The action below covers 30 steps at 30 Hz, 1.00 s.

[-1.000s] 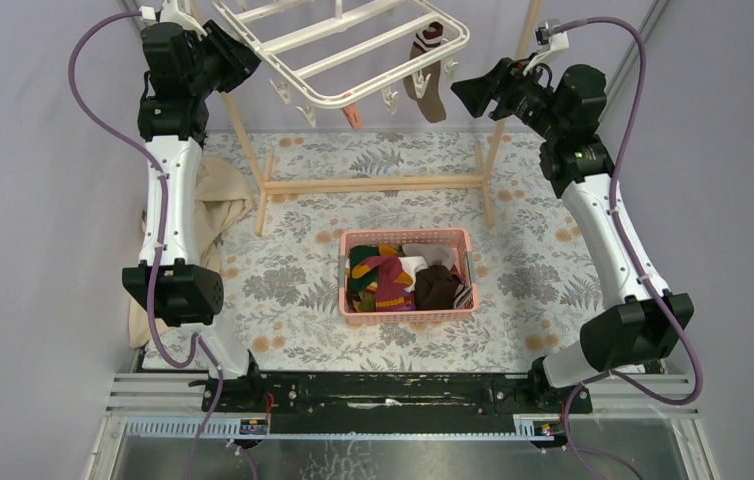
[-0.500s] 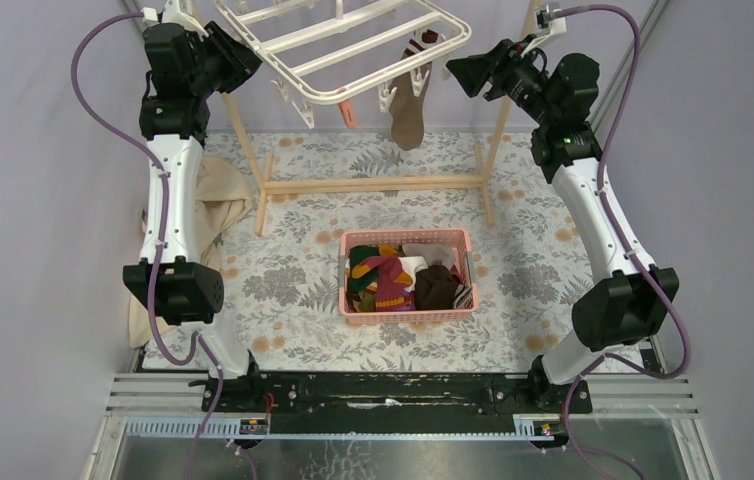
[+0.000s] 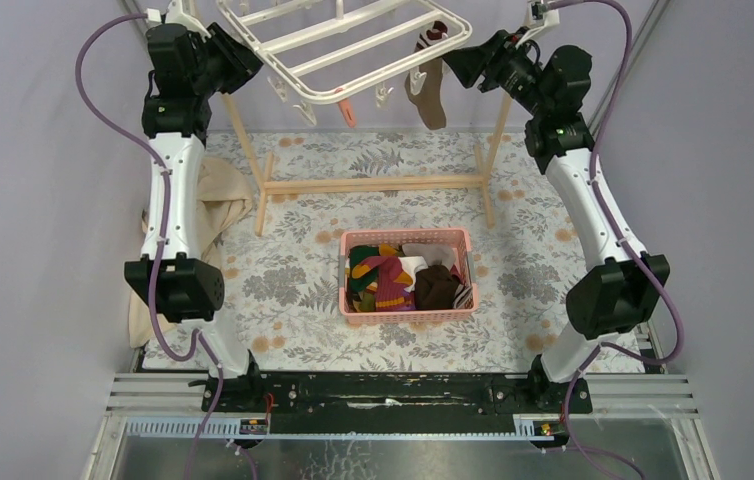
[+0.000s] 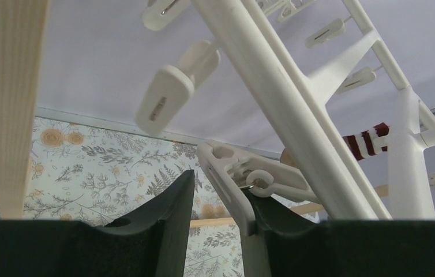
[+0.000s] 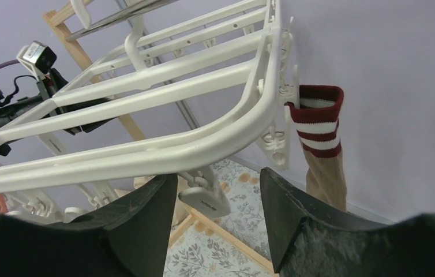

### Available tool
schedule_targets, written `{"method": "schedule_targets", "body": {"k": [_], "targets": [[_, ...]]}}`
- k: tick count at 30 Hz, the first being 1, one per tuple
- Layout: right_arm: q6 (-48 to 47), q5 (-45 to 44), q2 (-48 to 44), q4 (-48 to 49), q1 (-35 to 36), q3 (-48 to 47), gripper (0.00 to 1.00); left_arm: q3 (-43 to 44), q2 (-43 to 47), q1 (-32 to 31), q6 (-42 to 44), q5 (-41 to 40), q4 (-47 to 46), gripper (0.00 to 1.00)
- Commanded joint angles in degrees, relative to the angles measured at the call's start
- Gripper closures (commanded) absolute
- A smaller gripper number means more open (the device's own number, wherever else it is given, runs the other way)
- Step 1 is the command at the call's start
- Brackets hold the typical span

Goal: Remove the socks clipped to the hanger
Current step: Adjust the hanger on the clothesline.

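The walls are plain pale lilac, lit evenly and without hard shadows. A cloth printed with grey leaves and small orange flowers covers the table top. On its far part stands a light wooden frame. A beige fabric lies crumpled at the left edge. A dark metal bar runs along the near edge.

This is a robot lab booth staged as a laundry corner. Plain lilac walls fill both sides, and two robot arms are bolted to a metal rail along the bottom edge. Mid-frame, a floral cloth carries a laundry basket, with a hanger at the top.
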<state>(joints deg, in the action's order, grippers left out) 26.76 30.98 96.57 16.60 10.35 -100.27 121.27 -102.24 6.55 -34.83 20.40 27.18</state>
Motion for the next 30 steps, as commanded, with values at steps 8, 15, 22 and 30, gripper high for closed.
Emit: {"method": "schedule_targets", "body": {"k": [8,15,22,30], "targets": [[-1.5,-1.7,1.3,3.2,4.1,-5.7,0.66,2.4,-2.4,0.6,0.9,2.0,-1.8,0.62],[-6.7,-9.2,-6.5,2.5,5.0,2.2,0.74,3.4,-3.1,0.3,1.1,2.7,-1.7,0.56],[-9.4,-12.2,-11.5,1.0,5.0,6.2,0.75,1.4,0.2,0.3,2.9,2.4,-0.2,0.38],[-10.2,-12.9,-14.8,0.3,5.0,7.8,0.75,-2.6,4.4,0.3,3.2,2.6,0.7,0.35]]}}
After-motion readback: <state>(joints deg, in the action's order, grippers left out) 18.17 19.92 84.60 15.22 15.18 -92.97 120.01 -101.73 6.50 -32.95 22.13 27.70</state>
